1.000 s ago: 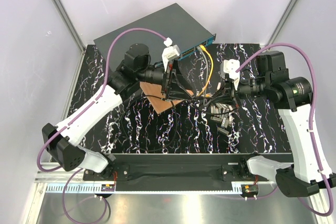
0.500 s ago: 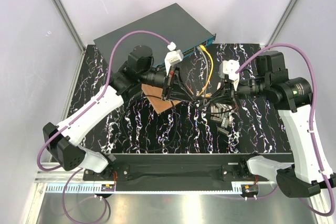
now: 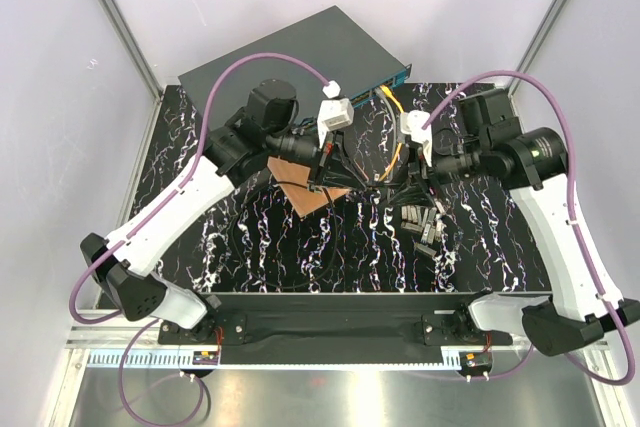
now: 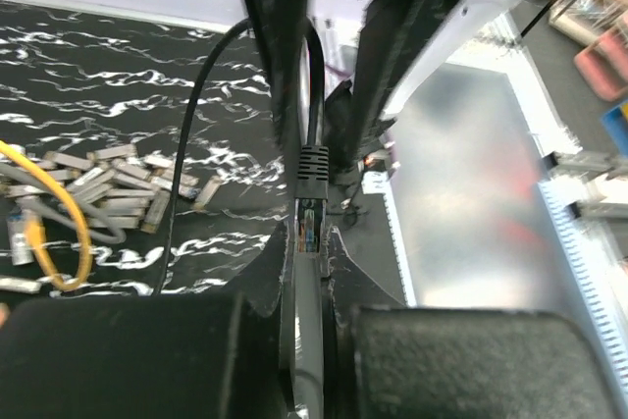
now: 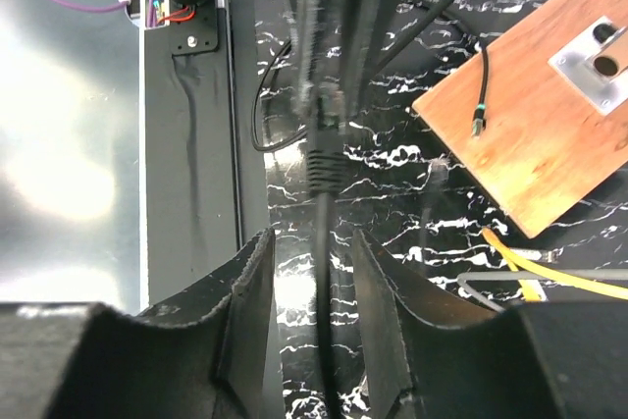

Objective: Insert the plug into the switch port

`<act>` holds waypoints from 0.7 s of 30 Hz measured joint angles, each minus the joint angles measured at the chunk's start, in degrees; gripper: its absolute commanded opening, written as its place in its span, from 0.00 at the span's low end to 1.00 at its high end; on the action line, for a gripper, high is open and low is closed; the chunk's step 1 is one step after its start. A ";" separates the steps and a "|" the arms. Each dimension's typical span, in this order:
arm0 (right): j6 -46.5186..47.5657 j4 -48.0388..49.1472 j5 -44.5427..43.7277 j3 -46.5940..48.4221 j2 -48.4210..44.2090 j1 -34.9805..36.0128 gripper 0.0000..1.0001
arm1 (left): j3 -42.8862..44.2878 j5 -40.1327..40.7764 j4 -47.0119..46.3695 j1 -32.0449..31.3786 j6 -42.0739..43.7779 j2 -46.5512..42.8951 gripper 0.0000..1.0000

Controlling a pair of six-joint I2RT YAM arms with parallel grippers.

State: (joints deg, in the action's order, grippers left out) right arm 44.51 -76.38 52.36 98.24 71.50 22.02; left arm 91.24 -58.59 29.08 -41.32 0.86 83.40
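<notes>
Left gripper of mine is clenched on the plug of a black cable. My right gripper is released, with the cable running between its fingers, nearer than the switch.

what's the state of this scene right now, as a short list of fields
switch: at the far edge, teal port side toward the arms
plug: clear connector on a black cable, not in any port
left jaws: shut on the plug
right jaws: open, with the black cable running between them
wooden board: lying flat, metal plate on top
yellow cable: loose loop beside a pile of small metal modules
</notes>
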 measured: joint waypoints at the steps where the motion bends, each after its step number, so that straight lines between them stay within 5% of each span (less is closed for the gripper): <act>1: -0.13 -0.02 -0.46 0.00 0.46 0.28 0.43 | 0.57 0.61 1.40 -0.31 1.68 0.00 0.00; 11: -1.38 -0.57 -3.89 3.98 3.26 2.01 0.40 | 2.56 6.16 11.43 -2.82 14.62 0.07 0.00; 21: -1.11 -0.70 -7.15 4.61 4.46 6.69 0.42 | 2.58 8.09 14.40 -2.93 18.03 0.13 0.00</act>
State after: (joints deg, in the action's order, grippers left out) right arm 43.40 -77.08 45.21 102.85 75.96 28.71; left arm 93.82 -50.50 43.48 -44.25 18.90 83.53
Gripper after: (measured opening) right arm 0.405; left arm 0.072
